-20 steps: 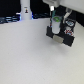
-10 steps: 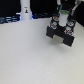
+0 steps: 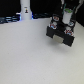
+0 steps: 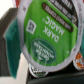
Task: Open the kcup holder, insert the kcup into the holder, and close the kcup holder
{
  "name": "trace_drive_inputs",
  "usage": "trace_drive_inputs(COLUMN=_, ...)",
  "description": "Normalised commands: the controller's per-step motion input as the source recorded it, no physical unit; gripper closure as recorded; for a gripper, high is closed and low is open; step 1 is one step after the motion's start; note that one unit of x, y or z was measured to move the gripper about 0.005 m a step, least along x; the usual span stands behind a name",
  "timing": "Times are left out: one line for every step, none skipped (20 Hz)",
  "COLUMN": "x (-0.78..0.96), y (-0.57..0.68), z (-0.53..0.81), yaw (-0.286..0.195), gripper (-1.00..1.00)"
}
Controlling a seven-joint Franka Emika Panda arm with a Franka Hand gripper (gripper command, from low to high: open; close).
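The kcup (image 4: 47,35) fills the wrist view, its green foil top reading "Dark Magic" and tilted close to the camera. In the exterior view my gripper (image 3: 64,23) hangs directly over the black kcup holder (image 3: 59,34) at the back right of the table, shut on the kcup. A dark edge of the holder (image 4: 6,22) shows beside the kcup in the wrist view. Red-and-white topped pods (image 4: 78,61) peek out beneath the kcup, so a drawer looks open. The fingertips show on either side of the kcup.
A tall white post with a dark mark (image 3: 25,9) stands at the back, toward the exterior view's left of the holder. Dark clutter (image 3: 9,20) lines the back edge. The pale tabletop (image 3: 30,55) stretches in front.
The arm has shifted only slightly above the holder. The kcup stays in the gripper and the holder has not moved.
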Motion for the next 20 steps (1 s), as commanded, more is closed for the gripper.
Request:
trace_drive_inputs(x=-0.53, y=0.26, z=-0.15, yaw=0.119, gripper=1.00)
trace_drive_inputs(x=-0.53, y=0.27, z=-0.14, yaw=0.113, gripper=1.00)
trace_drive_inputs(x=-0.48, y=0.17, z=-0.20, yaw=0.105, gripper=1.00)
trace_drive_inputs(x=-0.34, y=0.05, z=-0.26, yaw=0.085, gripper=1.00)
trace_drive_inputs(x=-0.27, y=0.04, z=-0.25, yaw=0.075, gripper=1.00)
trace_drive_inputs(x=-0.23, y=0.05, z=-0.26, yaw=0.074, gripper=1.00)
trace_drive_inputs(x=-0.23, y=0.07, z=-0.26, yaw=0.079, gripper=1.00)
trace_drive_inputs(x=-0.21, y=0.04, z=-0.27, yaw=0.076, gripper=1.00)
trace_drive_inputs(x=-0.22, y=0.03, z=-0.26, yaw=0.069, gripper=1.00)
trace_drive_inputs(x=-0.20, y=0.00, z=-0.26, yaw=0.068, gripper=1.00)
trace_drive_inputs(x=-0.17, y=-0.01, z=-0.26, yaw=0.054, gripper=1.00)
trace_drive_inputs(x=-0.16, y=-0.02, z=-0.27, yaw=0.041, gripper=1.00)
trace_drive_inputs(x=-0.15, y=-0.04, z=-0.27, yaw=0.035, gripper=1.00)
trace_drive_inputs(x=-0.14, y=-0.04, z=-0.27, yaw=0.027, gripper=1.00)
trace_drive_inputs(x=-0.14, y=-0.04, z=-0.27, yaw=0.025, gripper=1.00)
trace_drive_inputs(x=-0.13, y=-0.03, z=-0.28, yaw=0.026, gripper=1.00)
trace_drive_inputs(x=-0.12, y=-0.03, z=-0.25, yaw=0.028, gripper=1.00)
trace_drive_inputs(x=-0.15, y=-0.03, z=-0.27, yaw=0.020, gripper=1.00)
trace_drive_inputs(x=-0.16, y=-0.04, z=-0.27, yaw=0.019, gripper=1.00)
trace_drive_inputs(x=-0.16, y=-0.04, z=-0.28, yaw=0.025, gripper=1.00)
